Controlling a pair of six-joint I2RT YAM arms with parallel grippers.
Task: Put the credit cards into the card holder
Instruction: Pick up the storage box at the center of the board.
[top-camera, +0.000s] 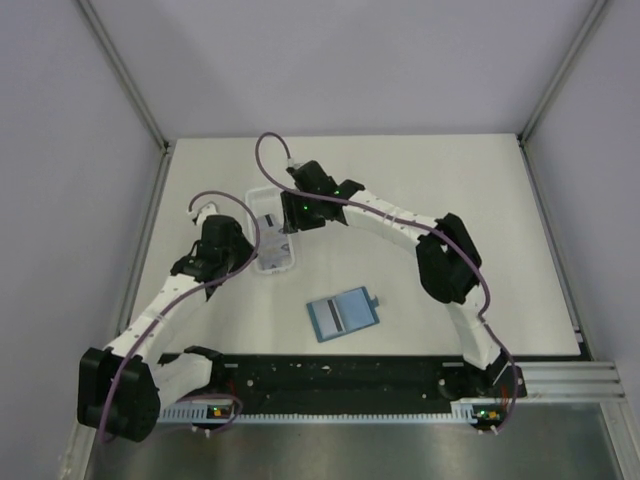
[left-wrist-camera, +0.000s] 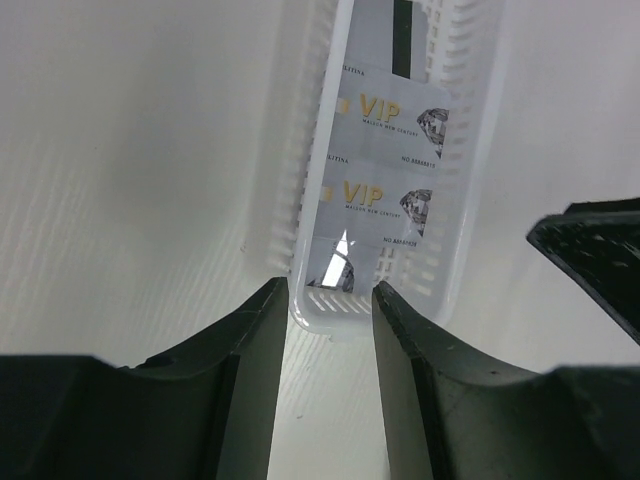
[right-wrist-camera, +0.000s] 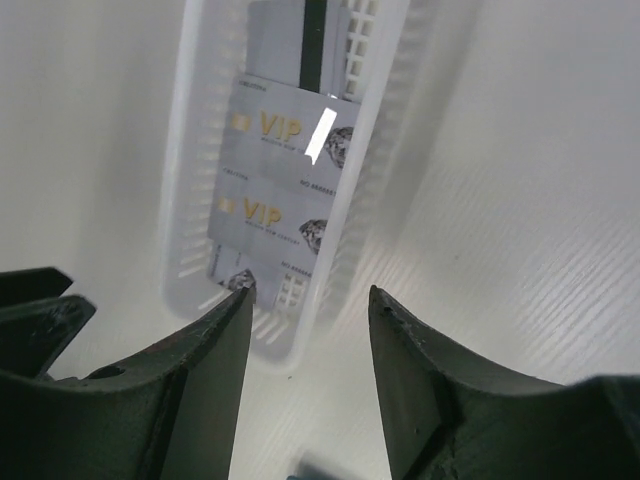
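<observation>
Several pale grey credit cards (left-wrist-camera: 378, 205) with gold "VIP" print lie overlapped in a long white slotted tray (left-wrist-camera: 462, 250); one further back (right-wrist-camera: 290, 45) has a dark stripe. The teal card holder (top-camera: 343, 314) lies flat on the table, apart from the tray, snap tab to the right; a sliver of it (right-wrist-camera: 312, 468) shows at the bottom of the right wrist view. My left gripper (left-wrist-camera: 330, 290) hovers open just short of the tray's near end, nothing between its fingers. My right gripper (right-wrist-camera: 310, 292) is open too, over the tray's near right corner, holding nothing.
The white tray (top-camera: 271, 232) stands left of centre on the white table, with both wrists crowded around it: the left gripper (top-camera: 232, 258) at its left side, the right gripper (top-camera: 290, 222) at its right. Grey walls close in the table's back and sides.
</observation>
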